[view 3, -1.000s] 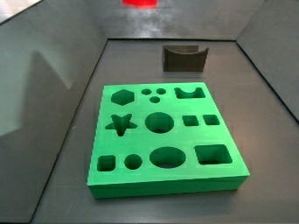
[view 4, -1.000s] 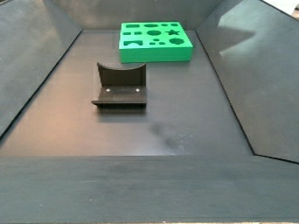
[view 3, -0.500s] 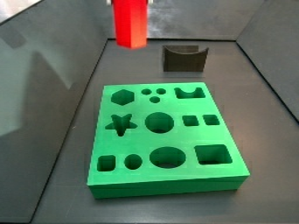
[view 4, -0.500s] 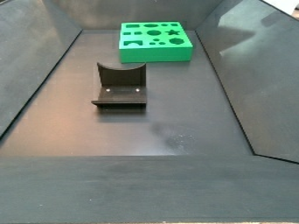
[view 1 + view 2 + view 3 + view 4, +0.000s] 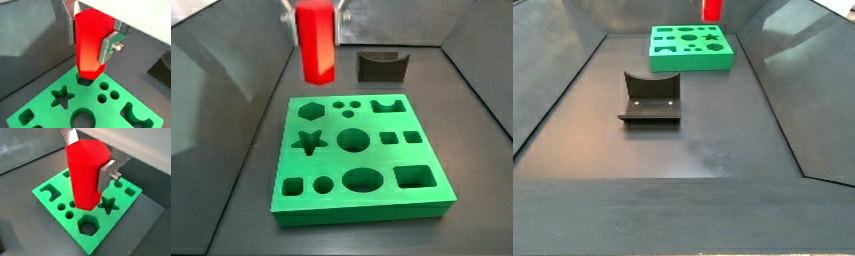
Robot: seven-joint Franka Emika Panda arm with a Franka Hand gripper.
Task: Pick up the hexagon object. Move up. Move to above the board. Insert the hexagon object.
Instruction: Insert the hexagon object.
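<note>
Overhead, one hand (image 5: pixel 89 158) grips one hexagon object (image 5: pixel 85 175) (above one board (image 5: pixel 50 179)).

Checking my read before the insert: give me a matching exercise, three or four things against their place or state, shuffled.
Things:
1. hexagon object
2. board
3. fixture
4. gripper

States:
A. lying flat on the floor, green
B. shut on the red piece, above the board
C. held upright in the air
D. standing on the floor, dark

Pairs: 1-C, 2-A, 3-D, 4-B
</note>
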